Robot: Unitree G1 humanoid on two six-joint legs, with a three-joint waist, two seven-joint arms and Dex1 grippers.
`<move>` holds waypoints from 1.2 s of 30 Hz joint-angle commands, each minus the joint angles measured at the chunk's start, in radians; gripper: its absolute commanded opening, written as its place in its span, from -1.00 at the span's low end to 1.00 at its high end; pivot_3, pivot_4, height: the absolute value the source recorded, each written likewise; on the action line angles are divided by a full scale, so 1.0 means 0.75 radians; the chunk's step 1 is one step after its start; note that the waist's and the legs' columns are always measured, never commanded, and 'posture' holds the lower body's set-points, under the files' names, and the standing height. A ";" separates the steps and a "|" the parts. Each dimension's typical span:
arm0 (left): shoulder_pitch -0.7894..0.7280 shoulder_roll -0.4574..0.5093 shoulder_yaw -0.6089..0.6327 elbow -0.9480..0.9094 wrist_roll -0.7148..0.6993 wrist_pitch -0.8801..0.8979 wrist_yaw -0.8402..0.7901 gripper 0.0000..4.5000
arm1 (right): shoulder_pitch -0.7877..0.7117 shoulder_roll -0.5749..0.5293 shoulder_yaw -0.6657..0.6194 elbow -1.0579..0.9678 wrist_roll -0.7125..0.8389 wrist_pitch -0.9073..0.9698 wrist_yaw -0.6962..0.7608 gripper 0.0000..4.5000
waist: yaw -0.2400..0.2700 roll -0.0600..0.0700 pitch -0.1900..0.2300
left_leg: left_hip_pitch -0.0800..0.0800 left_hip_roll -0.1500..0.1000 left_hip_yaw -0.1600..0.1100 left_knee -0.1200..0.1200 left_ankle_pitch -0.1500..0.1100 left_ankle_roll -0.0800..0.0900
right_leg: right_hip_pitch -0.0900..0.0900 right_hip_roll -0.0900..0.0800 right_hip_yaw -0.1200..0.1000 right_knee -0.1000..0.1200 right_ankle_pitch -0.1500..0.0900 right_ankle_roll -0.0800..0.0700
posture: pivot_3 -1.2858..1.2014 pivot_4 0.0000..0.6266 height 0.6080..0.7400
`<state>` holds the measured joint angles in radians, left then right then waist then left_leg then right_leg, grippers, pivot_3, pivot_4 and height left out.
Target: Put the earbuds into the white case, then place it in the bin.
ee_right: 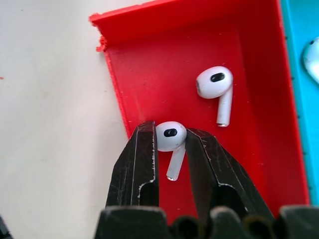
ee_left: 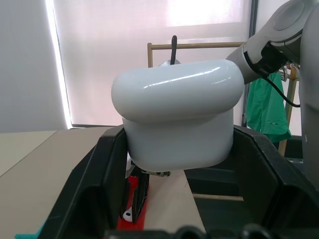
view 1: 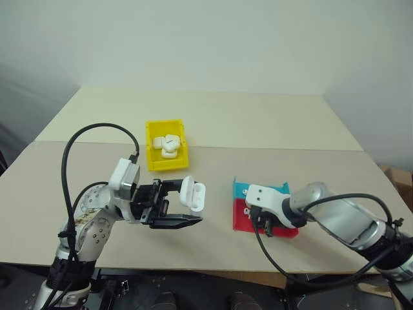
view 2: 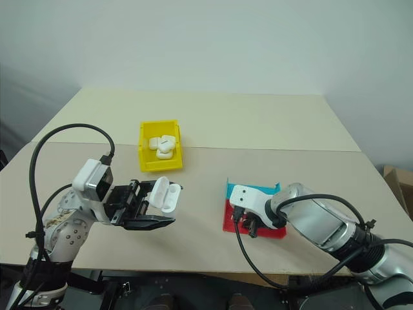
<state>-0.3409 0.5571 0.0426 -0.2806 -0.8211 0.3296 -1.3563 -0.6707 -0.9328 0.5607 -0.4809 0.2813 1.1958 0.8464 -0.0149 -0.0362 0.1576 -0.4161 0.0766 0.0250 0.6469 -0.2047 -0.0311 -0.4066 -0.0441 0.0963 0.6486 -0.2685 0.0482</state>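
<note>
The white case [view 1: 192,194] hangs above the table's front left with its lid flipped open, and my left gripper [view 1: 177,206] is shut on its body. Close up, the case [ee_left: 177,124] sits between that gripper's two black fingers [ee_left: 99,189]. At the front right my right gripper [ee_right: 171,130] points down into the red tray [ee_right: 164,64], shut on one earbud [ee_right: 173,164] at its head. A second earbud [ee_right: 215,84] lies loose in the tray just beyond. The yellow bin [view 1: 150,145] stands farther back on the table, left of centre.
Several look-alike white cases [view 1: 169,144] lie heaped in the bin. A cyan tray [view 1: 242,189] adjoins the red tray [view 1: 242,219] on its far side, with a small white piece [ee_right: 313,57] in it. The table's front edge runs just below both arms.
</note>
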 commanded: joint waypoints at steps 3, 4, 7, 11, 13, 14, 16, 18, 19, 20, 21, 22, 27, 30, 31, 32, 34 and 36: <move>-0.030 -0.006 0.017 -0.035 -0.016 -0.010 0.012 0.26 | 0.059 0.103 -0.498 -0.160 0.199 0.148 -0.024 -0.72 | -0.001 0.000 0.000 | 0.000 0.000 0.000 0.000 0.000 0.000 | 0.000 0.000 0.000 0.000 0.000 0.000 | 0.03 -0.52 1.00; -0.037 -0.006 0.018 -0.028 -0.020 -0.005 0.011 0.26 | 0.063 0.144 -0.620 -0.193 0.253 0.184 -0.025 -0.72 | -0.002 0.000 0.000 | 0.000 0.000 0.000 0.000 0.000 0.000 | 0.000 0.000 0.000 0.000 0.000 0.000 | 0.03 -0.52 1.00; -0.067 -0.005 0.027 0.004 -0.042 0.015 0.006 0.26 | 0.116 0.233 -0.867 -0.256 0.348 0.193 -0.052 -0.72 | 0.002 0.000 0.000 | 0.000 0.000 -0.001 0.000 0.000 0.000 | 0.001 0.001 -0.001 0.000 0.000 0.000 | 0.03 -0.52 1.00; -0.110 -0.012 0.030 0.042 -0.065 0.033 -0.021 0.26 | 0.151 0.444 -1.126 -0.326 0.445 0.096 -0.169 -0.72 | 0.003 0.000 0.000 | 0.000 0.000 -0.001 0.000 0.000 0.000 | 0.002 0.000 -0.001 -0.001 0.000 0.000 | 0.03 -0.52 1.00; -0.133 -0.023 0.023 0.050 -0.062 0.034 -0.012 0.26 | 0.117 0.602 -1.270 -0.341 0.568 0.047 -0.233 -0.72 | 0.001 0.000 0.000 | 0.000 0.000 -0.001 0.000 0.000 0.000 | 0.001 0.001 -0.001 0.000 0.000 0.000 | 0.03 -0.52 1.00; -0.143 -0.029 0.012 0.055 -0.054 0.030 -0.017 0.26 | 0.087 0.686 -1.347 -0.330 0.658 0.036 -0.275 -0.72 | -0.003 0.000 0.000 | 0.000 0.000 -0.002 0.000 0.000 0.000 | 0.001 0.001 -0.001 0.000 0.000 0.000 | 0.03 -0.52 1.00; -0.163 -0.040 -0.002 0.069 -0.041 0.032 -0.014 0.26 | 0.038 0.794 -1.425 -0.309 0.789 0.030 -0.358 -0.72 | -0.008 0.000 0.000 | 0.000 0.000 -0.002 -0.001 0.000 0.000 | 0.001 0.002 -0.001 0.001 0.000 0.000 | 0.03 -0.52 1.00; -0.187 -0.056 -0.018 0.086 -0.027 0.039 0.002 0.26 | -0.002 0.872 -1.451 -0.278 0.921 0.035 -0.455 -0.72 | -0.008 0.000 0.000 | 0.001 0.001 -0.002 -0.001 0.000 0.000 | 0.001 0.002 -0.001 0.001 0.000 0.000 | 0.03 -0.52 1.00; -0.204 -0.063 -0.029 0.090 -0.008 0.046 0.030 0.26 | -0.013 0.905 -1.455 -0.264 0.996 0.024 -0.493 -0.72 | -0.008 0.000 0.000 | 0.001 0.001 -0.002 -0.001 0.000 0.000 | 0.001 0.002 -0.001 0.001 0.000 0.000 | 0.03 -0.52 1.00; -0.217 -0.069 -0.036 0.094 0.006 0.051 0.054 0.26 | -0.017 0.924 -1.448 -0.259 1.050 0.007 -0.523 -0.72 | -0.008 0.000 0.000 | 0.001 0.001 -0.002 -0.002 0.000 0.000 | 0.001 0.001 -0.001 0.001 0.000 0.000 | 0.03 -0.52 1.00; -0.230 -0.078 -0.038 0.098 0.007 0.057 0.070 0.26 | -0.016 0.936 -1.434 -0.255 1.103 -0.008 -0.546 -0.72 | -0.008 0.001 0.000 | 0.000 0.001 -0.002 -0.002 0.000 0.000 | 0.001 0.002 -0.001 0.001 0.000 0.000 | 0.03 -0.52 1.00; -0.240 -0.086 -0.039 0.100 0.005 0.059 0.075 0.26 | -0.011 0.943 -1.412 -0.254 1.150 -0.020 -0.569 -0.72 | -0.007 0.001 0.000 | 0.000 0.001 -0.002 -0.002 0.000 0.000 | 0.001 0.001 -0.001 0.001 0.000 0.000 | 0.03 -0.52 1.00; -0.274 -0.108 -0.044 0.109 0.011 0.056 0.068 0.26 | 0.088 0.923 -1.244 -0.293 1.257 -0.079 -0.626 -0.72 | -0.012 0.001 0.000 | 0.000 0.001 -0.002 -0.002 0.000 0.000 | 0.001 0.001 -0.001 0.000 0.000 0.000 | 0.03 -0.52 1.00; -0.299 -0.114 -0.040 0.125 0.005 0.062 0.062 0.26 | 0.131 0.887 -1.146 -0.310 1.223 -0.148 -0.619 -0.72 | -0.015 0.001 0.000 | 0.000 0.001 -0.002 -0.002 0.000 0.000 | 0.001 0.001 -0.001 0.000 0.000 0.000 | 0.03 -0.52 1.00; -0.305 -0.115 -0.042 0.129 0.006 0.061 0.057 0.26 | 0.136 0.875 -1.122 -0.308 1.213 -0.170 -0.618 -0.72 | -0.017 0.001 0.000 | 0.000 0.000 -0.002 -0.002 0.000 0.000 | 0.001 0.001 -0.001 0.000 0.000 0.000 | 0.03 -0.52 1.00; -0.309 -0.115 -0.044 0.132 0.008 0.059 0.050 0.26 | 0.139 0.864 -1.104 -0.306 1.206 -0.189 -0.620 -0.72 | -0.020 0.001 0.000 | 0.000 0.001 -0.002 -0.002 0.000 0.000 | 0.001 0.001 -0.001 0.001 0.000 0.000 | 0.03 -0.52 1.00; -0.317 -0.117 -0.045 0.137 0.006 0.057 0.037 0.26 | 0.147 0.841 -1.072 -0.300 1.183 -0.233 -0.625 -0.72 | -0.026 0.001 0.000 | 0.000 0.001 -0.002 -0.002 0.000 0.000 | 0.001 0.001 -0.001 0.001 0.000 0.000 | 0.03 -0.52 1.00; -0.322 -0.120 -0.044 0.136 0.005 0.059 0.032 0.26 | 0.158 0.817 -1.048 -0.295 1.168 -0.272 -0.628 -0.72 | -0.030 0.001 0.000 | 0.000 0.001 -0.002 -0.002 0.000 0.000 | 0.001 0.001 -0.001 0.000 0.000 0.000 | 0.03 -0.52 1.00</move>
<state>-0.5579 0.4693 0.0033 -0.1741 -0.8108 0.3767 -1.3248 -0.5543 -0.3083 -0.2284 -0.6831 1.1628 1.0407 0.3793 -0.0374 -0.0357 0.1575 -0.4160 0.0770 0.0231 0.6452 -0.2047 -0.0311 -0.4057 -0.0430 0.0953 0.6488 -0.2685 0.0485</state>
